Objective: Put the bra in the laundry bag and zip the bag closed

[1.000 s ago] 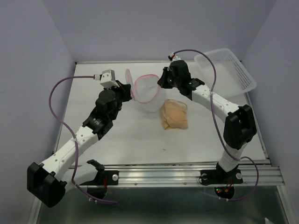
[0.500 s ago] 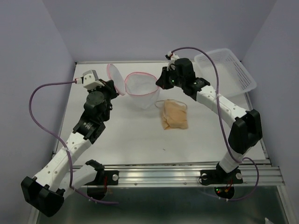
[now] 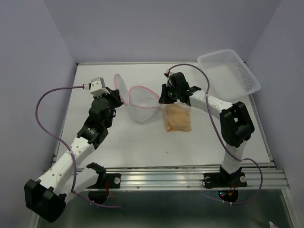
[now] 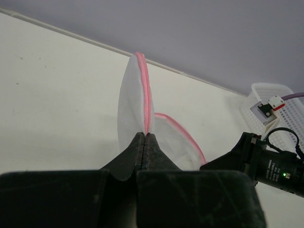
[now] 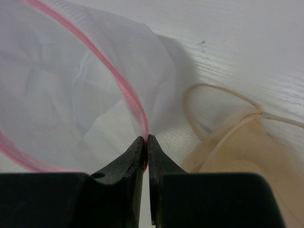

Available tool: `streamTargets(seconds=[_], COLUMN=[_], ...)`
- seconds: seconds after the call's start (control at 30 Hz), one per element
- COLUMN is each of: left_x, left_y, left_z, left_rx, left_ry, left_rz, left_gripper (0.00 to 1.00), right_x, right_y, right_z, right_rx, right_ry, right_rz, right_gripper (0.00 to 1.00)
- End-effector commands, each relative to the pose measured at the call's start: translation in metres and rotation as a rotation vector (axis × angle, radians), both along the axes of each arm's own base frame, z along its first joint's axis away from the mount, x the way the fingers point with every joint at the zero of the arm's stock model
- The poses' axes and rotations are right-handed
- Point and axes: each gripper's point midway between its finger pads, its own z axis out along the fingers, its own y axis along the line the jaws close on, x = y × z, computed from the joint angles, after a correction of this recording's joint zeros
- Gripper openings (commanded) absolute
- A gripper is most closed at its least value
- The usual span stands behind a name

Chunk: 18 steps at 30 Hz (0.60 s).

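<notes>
The laundry bag (image 3: 142,108), white mesh with a pink zipper rim, hangs open between my two grippers at the middle of the table. My left gripper (image 3: 118,93) is shut on the rim of the round lid (image 4: 135,95), which stands up on edge. On the opposite side, my right gripper (image 3: 162,97) pinches the bag's pink rim (image 5: 135,111) between its fingertips, with only a hairline gap between the jaws. The peach bra (image 3: 178,118) lies flat on the table just right of the bag, its strap loop (image 5: 216,102) beside my right gripper (image 5: 147,137).
A white slotted plastic basket (image 3: 230,71) sits tilted at the back right corner. Purple cables arc from both wrists. Walls close in the table at the back and sides, and a metal rail (image 3: 190,176) runs along the near edge.
The right gripper has carried the bag's rim lower and nearer. The right wrist has come down beside the bra. The left wrist has shifted slightly left.
</notes>
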Motion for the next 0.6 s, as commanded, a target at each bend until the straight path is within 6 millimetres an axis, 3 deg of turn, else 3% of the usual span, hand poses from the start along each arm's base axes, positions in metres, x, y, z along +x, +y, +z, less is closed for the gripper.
streamTargets(seconds=[0.0, 0.1, 0.13, 0.17, 0.2, 0.27, 0.33, 0.43, 0.47, 0.57], left_x=[-0.002, -0.004, -0.004, -0.006, -0.006, -0.008, -0.008, -0.008, -0.008, -0.009], left_y=[0.0, -0.002, -0.002, -0.005, -0.006, -0.012, -0.015, -0.019, -0.021, -0.021], left_z=[0.01, 0.004, 0.003, 0.005, 0.008, 0.011, 0.015, 0.019, 0.02, 0.022], left_rx=[-0.024, -0.033, -0.029, -0.028, -0.032, -0.017, -0.012, 0.0, 0.006, 0.005], left_ry=[-0.066, -0.064, -0.066, -0.073, -0.087, -0.102, -0.116, -0.127, -0.132, -0.136], left_rz=[-0.013, -0.031, -0.031, -0.05, -0.06, -0.102, -0.12, -0.143, -0.154, -0.158], left_gripper=[0.0, 0.0, 0.0, 0.0, 0.0, 0.0, 0.0, 0.0, 0.0, 0.0], right_x=[0.008, 0.005, 0.005, 0.004, 0.004, 0.004, 0.003, 0.0, 0.0, -0.006], right_y=[0.004, 0.005, 0.005, 0.005, 0.004, 0.005, 0.006, 0.001, -0.008, -0.036], right_z=[0.017, 0.021, 0.021, 0.024, 0.028, 0.041, 0.053, 0.076, 0.085, 0.089], right_rx=[0.034, 0.045, 0.046, 0.05, 0.057, 0.08, 0.1, 0.127, 0.122, 0.08], right_ry=[-0.044, -0.04, -0.041, -0.046, -0.046, -0.06, -0.075, -0.109, -0.131, -0.17], right_rz=[-0.033, -0.028, -0.031, -0.031, -0.038, -0.05, -0.048, -0.071, -0.118, -0.224], right_gripper=[0.14, 0.21, 0.28, 0.4, 0.59, 0.79, 0.81, 0.95, 1.0, 1.0])
